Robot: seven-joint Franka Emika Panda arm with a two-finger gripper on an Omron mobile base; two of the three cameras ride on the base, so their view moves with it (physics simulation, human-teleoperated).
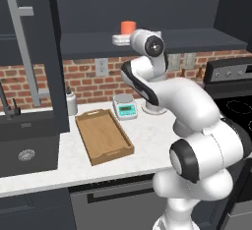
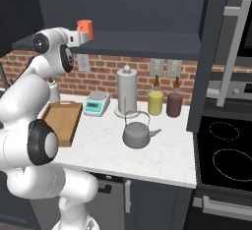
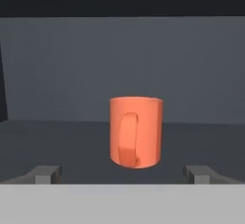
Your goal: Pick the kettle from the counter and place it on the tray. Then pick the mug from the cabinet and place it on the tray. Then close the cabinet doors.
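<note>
The orange-red mug (image 3: pixel 136 132) stands upright on the dark shelf of the open cabinet (image 1: pixel 162 42), its handle facing the hand camera. My gripper (image 3: pixel 123 174) is open just in front of it, one fingertip on each side and a little short of the mug, touching nothing. From the base, the mug (image 2: pixel 85 30) sits right beyond my raised hand. The dark grey kettle (image 2: pixel 137 133) rests on the white counter (image 2: pixel 167 155), right of the wooden tray (image 2: pixel 61 121), which has nothing on it. Both cabinet doors (image 1: pixel 29 52) (image 2: pixel 216 52) hang open.
A paper-towel cylinder (image 2: pixel 127 91), a yellow jar (image 2: pixel 155 101) and a maroon jar (image 2: pixel 173 103) line the brick wall behind the kettle. A small scale (image 2: pixel 96 103) stands by the tray. The sink (image 1: pixel 24 145) lies left, the stove (image 2: pixel 226 150) right.
</note>
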